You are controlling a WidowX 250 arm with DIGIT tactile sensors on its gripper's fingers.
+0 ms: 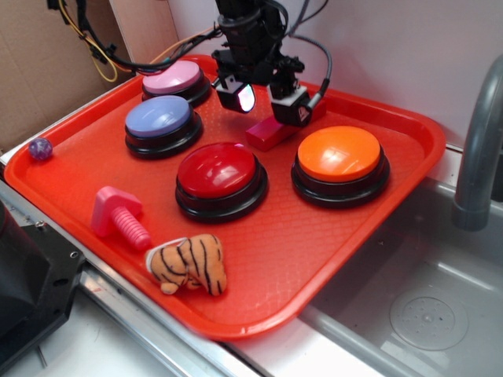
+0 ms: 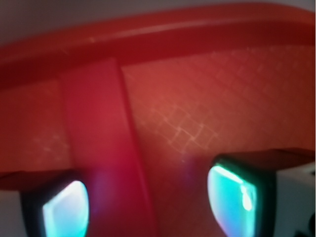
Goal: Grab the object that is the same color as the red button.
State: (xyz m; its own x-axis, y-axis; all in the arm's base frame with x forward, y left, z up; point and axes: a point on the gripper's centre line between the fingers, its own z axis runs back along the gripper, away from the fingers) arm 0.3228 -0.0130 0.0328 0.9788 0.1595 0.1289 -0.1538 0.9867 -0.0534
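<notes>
The gripper (image 1: 267, 100) is seen spread wide, grasping nothing, poised above the dark-red bar (image 1: 269, 132) that lies on the tray (image 1: 409, 126) just behind the red button (image 1: 218, 170), between it and the tray's far rim. The approach step appears to be in hand. In the wrist view the bar (image 2: 101, 148) sits nearer one finger (image 2: 64, 210); centring, descent and closing are judged to come next.

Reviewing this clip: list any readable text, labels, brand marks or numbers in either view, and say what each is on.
None can be read in either view.
The four buttons, red button included, have plain domes.
The tray, pink bolt, tiger toy and dark-red block carry no print.
The gripper shows no legible marking; the wrist view is blurred.
</notes>
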